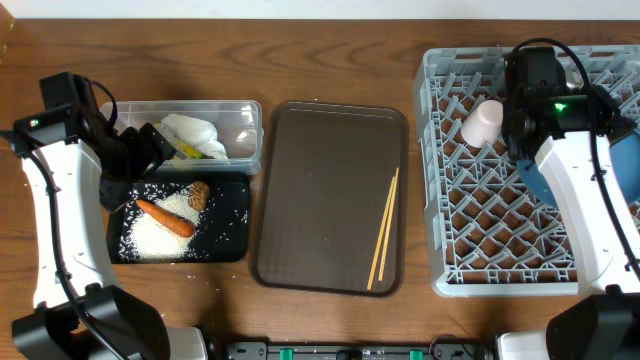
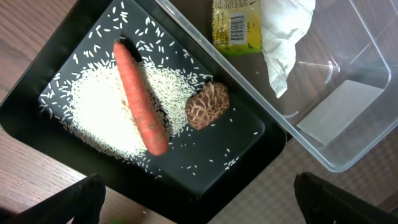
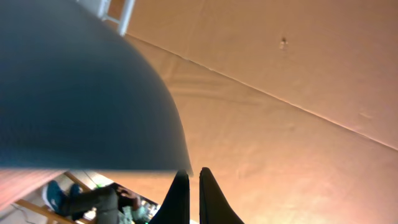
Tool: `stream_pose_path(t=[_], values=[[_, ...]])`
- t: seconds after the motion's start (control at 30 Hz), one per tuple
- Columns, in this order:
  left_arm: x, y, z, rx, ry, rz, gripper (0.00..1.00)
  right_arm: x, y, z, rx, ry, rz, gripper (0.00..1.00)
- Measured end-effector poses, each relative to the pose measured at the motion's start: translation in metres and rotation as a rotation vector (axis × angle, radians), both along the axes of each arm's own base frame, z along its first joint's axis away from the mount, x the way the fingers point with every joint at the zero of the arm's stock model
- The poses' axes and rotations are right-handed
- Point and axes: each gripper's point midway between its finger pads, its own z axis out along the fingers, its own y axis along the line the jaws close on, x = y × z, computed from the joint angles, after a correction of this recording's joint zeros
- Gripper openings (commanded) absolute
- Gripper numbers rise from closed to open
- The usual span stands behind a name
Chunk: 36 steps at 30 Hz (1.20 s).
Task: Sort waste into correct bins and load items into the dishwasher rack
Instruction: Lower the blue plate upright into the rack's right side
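The clear tub (image 1: 245, 140) holds the white napkin (image 2: 283, 31) and the yellow-green wrapper (image 2: 236, 25). The black tray (image 1: 230, 240) holds the carrot (image 2: 140, 99), the brown seedy lump (image 2: 207, 106) and rice (image 2: 93, 106). My left gripper (image 2: 199, 205) is open and empty, hovering over the tray's edge next to the tub. The grey rack (image 1: 500, 240) holds the pink cup (image 1: 483, 122). The dark-blue bowl (image 1: 533, 180) stands partly hidden under my right arm. My right gripper (image 3: 193, 171) is shut to a thin slit, with the bowl's edge (image 3: 74, 93) at its left fingertip. The light-blue cup is out of view.
The brown serving tray (image 1: 320, 190) lies between the bins and the rack, with the wooden chopsticks (image 1: 384, 230) along its right side. The rice grains lie inside the black tray. My right wrist camera faces a brown wall.
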Motion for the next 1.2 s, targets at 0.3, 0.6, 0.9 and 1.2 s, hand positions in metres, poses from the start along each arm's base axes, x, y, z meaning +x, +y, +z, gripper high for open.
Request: stream_pose_path(t=[0.3,0.6,0.9,1.2], values=[[0.0,0.0,0.0,0.0,-0.001,0.0,0.98,-0.003,0.006,-0.027,0.163,-0.017,0.009,0.01],[0.0,0.0,0.0,0.0,0.0,0.0,0.98,0.014,0.033,-0.073,0.544,-0.204,0.002,0.01],[0.0,0.0,0.0,0.0,0.0,0.0,0.98,0.011,0.022,-0.096,0.907,-0.503,-0.269,0.6],[0.0,0.0,0.0,0.0,0.0,0.0,0.98,0.002,0.042,-0.049,1.264,-0.665,-0.317,0.56]])
